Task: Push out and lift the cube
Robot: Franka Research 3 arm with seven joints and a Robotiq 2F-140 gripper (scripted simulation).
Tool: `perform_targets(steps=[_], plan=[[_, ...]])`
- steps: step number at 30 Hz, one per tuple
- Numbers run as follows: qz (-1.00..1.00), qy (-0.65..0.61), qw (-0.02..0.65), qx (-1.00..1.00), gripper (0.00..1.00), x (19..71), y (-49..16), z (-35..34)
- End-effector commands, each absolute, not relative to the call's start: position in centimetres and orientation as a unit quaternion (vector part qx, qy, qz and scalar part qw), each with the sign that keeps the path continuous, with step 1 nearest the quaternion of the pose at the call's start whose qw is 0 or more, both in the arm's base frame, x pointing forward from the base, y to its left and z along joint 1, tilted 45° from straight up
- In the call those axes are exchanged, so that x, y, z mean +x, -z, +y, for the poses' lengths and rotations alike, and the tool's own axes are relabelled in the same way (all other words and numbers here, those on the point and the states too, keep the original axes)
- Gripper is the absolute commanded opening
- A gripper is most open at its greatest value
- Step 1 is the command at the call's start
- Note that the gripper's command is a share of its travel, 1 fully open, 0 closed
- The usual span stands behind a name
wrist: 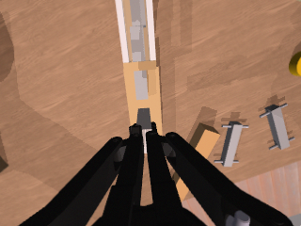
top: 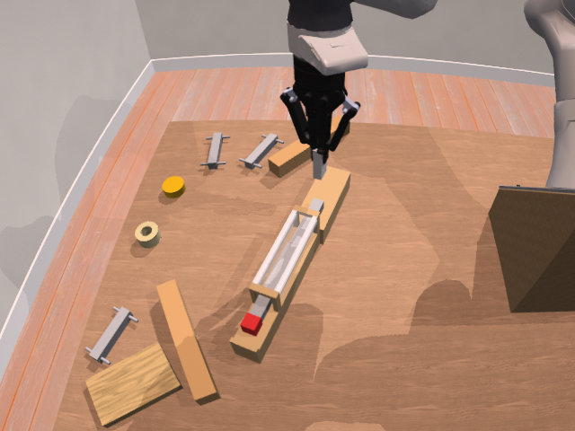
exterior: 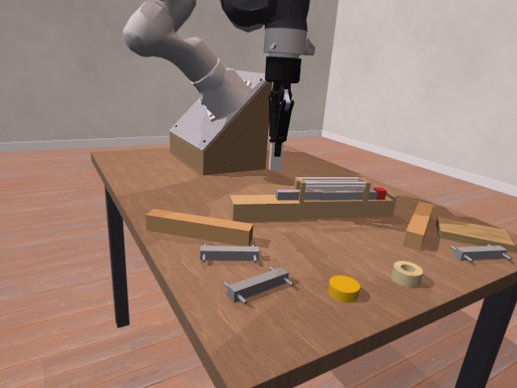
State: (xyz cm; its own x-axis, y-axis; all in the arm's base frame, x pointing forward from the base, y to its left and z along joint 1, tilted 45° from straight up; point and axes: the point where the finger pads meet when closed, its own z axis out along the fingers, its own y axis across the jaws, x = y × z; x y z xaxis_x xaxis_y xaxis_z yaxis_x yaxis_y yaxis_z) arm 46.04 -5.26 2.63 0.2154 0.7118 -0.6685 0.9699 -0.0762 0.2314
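Observation:
The red cube point(top: 251, 323) sits on the short ledge outside the channel's near end, by the raised lip; it also shows in the exterior view point(exterior: 380, 192). The channel point(top: 285, 252) has white rails on a long wooden base point(exterior: 313, 207). A grey rod point(top: 261, 306) lies through it, its tip against the cube and its other end point(top: 316, 204) sticking out at the far end. My gripper point(top: 319, 169) is shut and empty. It hangs above the far ledge, clear of the rod. In the wrist view the fingertips point(wrist: 143, 134) are below the rod end point(wrist: 141, 85).
A wooden block point(top: 290, 155) lies beside the far end. Two grey pegged bars point(top: 214, 150) point(top: 259, 150), a yellow disc point(top: 173, 186), a cream ring point(top: 147, 233), a long block point(top: 185, 339), a plank point(top: 131, 382) and another bar point(top: 111, 335) lie to the left. A wedge ramp point(top: 534, 245) stands at the right.

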Motion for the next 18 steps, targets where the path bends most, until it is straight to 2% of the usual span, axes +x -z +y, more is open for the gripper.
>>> perform_targets(steps=[1, 18], plan=[[0.597, 0.2, 0.328, 0.704, 0.0, 45.86, -2.68, -5.36], [0.597, 0.2, 0.328, 0.704, 0.0, 45.86, -2.68, -5.36]])
